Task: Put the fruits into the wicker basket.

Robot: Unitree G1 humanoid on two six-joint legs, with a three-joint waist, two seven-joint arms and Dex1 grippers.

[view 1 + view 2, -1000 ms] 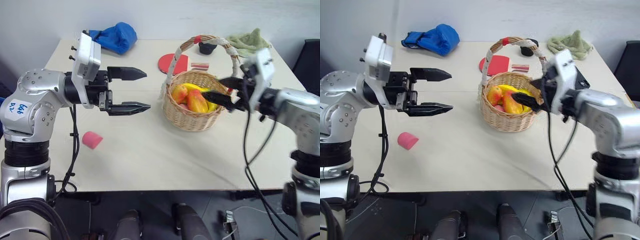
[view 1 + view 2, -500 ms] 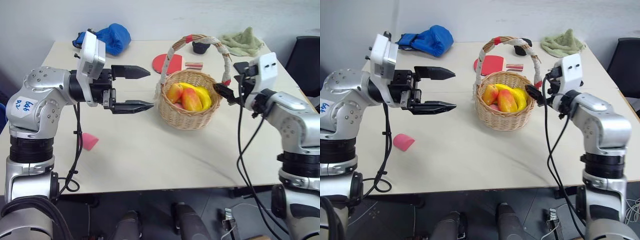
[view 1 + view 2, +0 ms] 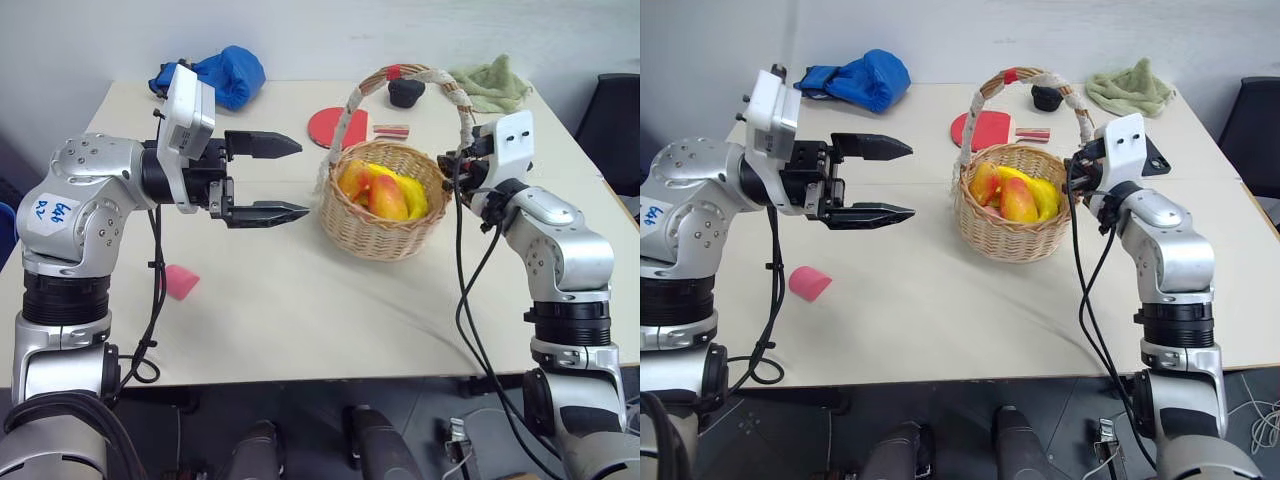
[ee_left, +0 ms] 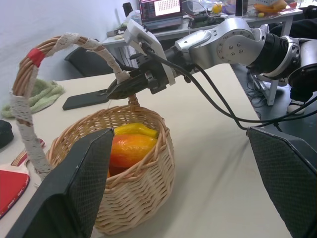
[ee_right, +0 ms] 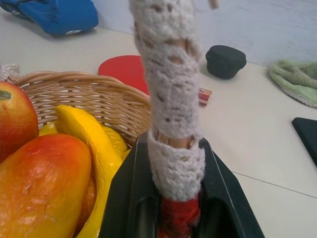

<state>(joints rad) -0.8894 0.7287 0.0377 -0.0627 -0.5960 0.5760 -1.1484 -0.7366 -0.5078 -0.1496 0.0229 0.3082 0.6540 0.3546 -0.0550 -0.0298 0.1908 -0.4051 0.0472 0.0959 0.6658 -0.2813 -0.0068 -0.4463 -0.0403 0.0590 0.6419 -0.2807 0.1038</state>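
Note:
The wicker basket (image 3: 380,222) stands mid-table with its arched, cord-wrapped handle (image 3: 410,72) upright. Inside lie the fruits: a red-blushed mango (image 3: 385,197), a second mango (image 3: 352,180) and a yellow banana (image 3: 412,190). My right gripper (image 3: 452,170) is level at the basket's right side, shut on the handle's lower end (image 5: 171,99) at its red band, with the mango (image 5: 39,183) and banana (image 5: 86,139) close beside it. My left gripper (image 3: 300,178) hovers open and empty to the left of the basket, pointing at it.
A small pink cylinder (image 3: 181,282) lies at the near left. Along the back are a blue glove (image 3: 215,72), a red paddle (image 3: 335,127), a black lump (image 3: 405,93) and a green towel (image 3: 490,80). A black chair (image 3: 615,120) stands right.
My right gripper left the spot over the fruits, moved to the handle's right end and shut on it. The left gripper stayed put. The camera shifted a little.

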